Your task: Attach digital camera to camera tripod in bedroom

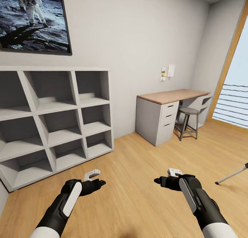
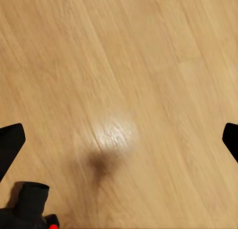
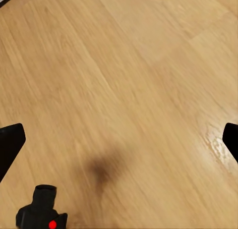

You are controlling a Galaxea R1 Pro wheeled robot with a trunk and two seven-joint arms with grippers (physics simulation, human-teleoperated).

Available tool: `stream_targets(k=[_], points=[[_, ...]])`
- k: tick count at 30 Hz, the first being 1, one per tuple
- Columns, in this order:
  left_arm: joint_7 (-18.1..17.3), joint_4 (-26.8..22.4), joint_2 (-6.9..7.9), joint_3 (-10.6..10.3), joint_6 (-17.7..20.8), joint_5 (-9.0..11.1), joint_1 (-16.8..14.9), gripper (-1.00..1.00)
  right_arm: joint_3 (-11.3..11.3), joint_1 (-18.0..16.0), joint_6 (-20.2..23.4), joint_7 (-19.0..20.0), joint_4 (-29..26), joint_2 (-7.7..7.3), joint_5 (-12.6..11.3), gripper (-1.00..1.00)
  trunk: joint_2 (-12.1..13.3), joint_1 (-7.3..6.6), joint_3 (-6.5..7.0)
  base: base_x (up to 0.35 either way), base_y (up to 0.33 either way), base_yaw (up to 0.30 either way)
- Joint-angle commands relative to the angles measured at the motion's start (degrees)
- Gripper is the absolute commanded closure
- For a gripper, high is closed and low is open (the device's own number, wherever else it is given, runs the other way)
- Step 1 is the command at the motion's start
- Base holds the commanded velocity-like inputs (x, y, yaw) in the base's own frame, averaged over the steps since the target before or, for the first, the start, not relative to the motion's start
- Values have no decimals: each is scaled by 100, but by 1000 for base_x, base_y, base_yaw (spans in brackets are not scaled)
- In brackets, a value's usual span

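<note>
Rightward, camera tripod (image 1: pixel 231 175) leg beyond right gripper (image 1: pixel 164 180).

Bedroom: desk (image 1: pixel 174 96), shelving (image 1: pixel 55 121), plank floor (image 1: pixel 137 196).

Pale grey walls (image 1: pixel 137 31), plank floor (image 1: pixel 137 183) — cubby shelf (image 1: pixel 55 121), desk (image 1: pixel 172 97), stool (image 1: pixel 187 122), window (image 1: pixel 234 93)

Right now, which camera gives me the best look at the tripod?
The head view: one slim silver leg of the camera tripod with its black foot pokes in at the right edge, over the wood floor. Both wrist views look down at floorboards instead.
</note>
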Motion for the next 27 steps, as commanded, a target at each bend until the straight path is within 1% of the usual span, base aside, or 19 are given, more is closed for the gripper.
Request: stream_targets(k=[1,15,27], points=[[59,-7,0,-4,19,62,-4,-100,-9,-3,36,48,-5,1,36,-100,-44,22,-25,0,0,0],[70,-5,3,4,10,54,-4,-100,-31,-3,82,49,-14,-4,35,-100,-606,329,-276,0,0,0],[75,-7,0,2,8,53,-2,-100,-16,-3,30,39,-38,6,74,-100,-1087,593,-491,0,0,0]])
